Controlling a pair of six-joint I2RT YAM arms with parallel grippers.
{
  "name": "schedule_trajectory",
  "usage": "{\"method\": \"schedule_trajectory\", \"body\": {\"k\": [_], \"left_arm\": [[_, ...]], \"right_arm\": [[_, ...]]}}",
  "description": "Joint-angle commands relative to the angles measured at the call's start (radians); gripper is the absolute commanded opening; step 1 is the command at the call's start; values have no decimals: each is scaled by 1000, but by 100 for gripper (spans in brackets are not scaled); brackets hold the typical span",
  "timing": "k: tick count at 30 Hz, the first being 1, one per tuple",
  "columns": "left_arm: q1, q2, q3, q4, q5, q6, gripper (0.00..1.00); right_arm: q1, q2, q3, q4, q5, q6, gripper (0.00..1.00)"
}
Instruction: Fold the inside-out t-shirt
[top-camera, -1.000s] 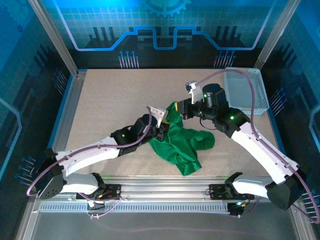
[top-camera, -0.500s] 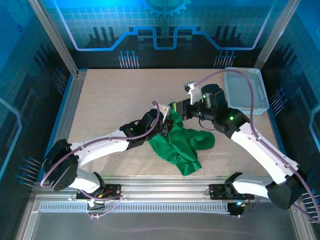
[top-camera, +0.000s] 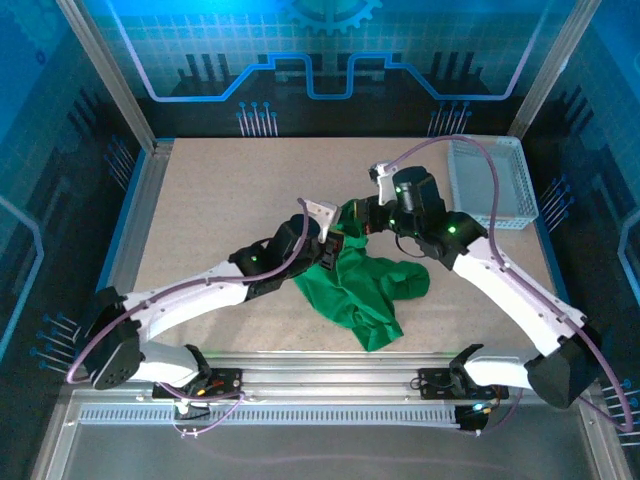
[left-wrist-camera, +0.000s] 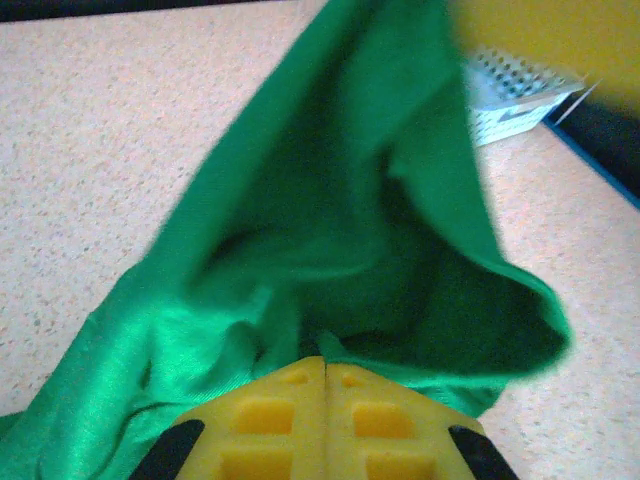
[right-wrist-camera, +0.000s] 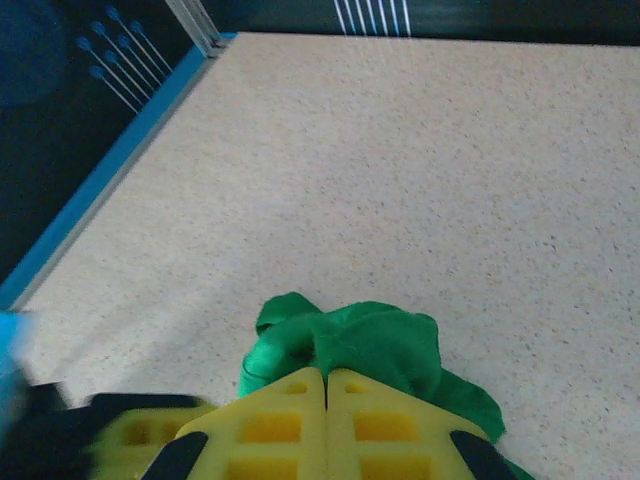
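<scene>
Inside-out t-shirt (top-camera: 355, 290) on speckled blue-walled tabletop (top-camera: 230, 200), left tool (left-wrist-camera: 325, 368) and right tool (right-wrist-camera: 325, 376) clamped on it.

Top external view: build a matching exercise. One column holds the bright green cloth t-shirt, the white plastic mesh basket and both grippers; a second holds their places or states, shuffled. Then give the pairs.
Column one
1. bright green cloth t-shirt
2. white plastic mesh basket
3. left gripper
4. right gripper

Column two
a. at the far right corner of the table
b. shut on the cloth from the basket's side
c. crumpled mid-table, far edge pinched up
d. shut on the cloth from the side away from the basket

Pairs: 1-c, 2-a, 3-d, 4-b
</scene>
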Motion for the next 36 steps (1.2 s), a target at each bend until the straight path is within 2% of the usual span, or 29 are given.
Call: {"method": "schedule_trajectory", "body": {"k": [1,7,10,12,14,19,21,24,26,31,34,36], "left_arm": [[-14,-56,-13,-18,37,12,0],[-51,-114,22,-81,41,65,0],[-65,-144,-12,-70,67,112,1],[-66,-154,-39,-76,72,129,11],[-63,-170,-69,-66,92,131,17],[-23,-188,-91,-31,206,79,26],[-13,-173,-77,-43,159,58,28],[36,-136,-49,-74,101,29,43],[78,-110,-32,-107,49,1,46],[198,-62,-22,-162,0,-69,63],[292,-23,-9,-203,5,-136,71],[341,39,38,-269,-12,-161,72]], "right_arm": [[-5,30,47,-10,56,-11,0],[-15,63,73,-39,113,-18,0],[-21,59,81,-44,124,-21,0],[-28,56,91,-46,123,-27,0],[-33,53,104,-44,105,-35,0],[-32,58,124,-25,49,-47,0],[-29,59,128,-22,36,-49,0],[-22,38,117,-6,5,-64,0],[-21,5,95,12,-28,-84,0],[-21,-134,17,37,-75,-151,0],[-25,-248,-29,23,-28,-178,0],[-28,-317,-57,-9,54,-181,0]]}}
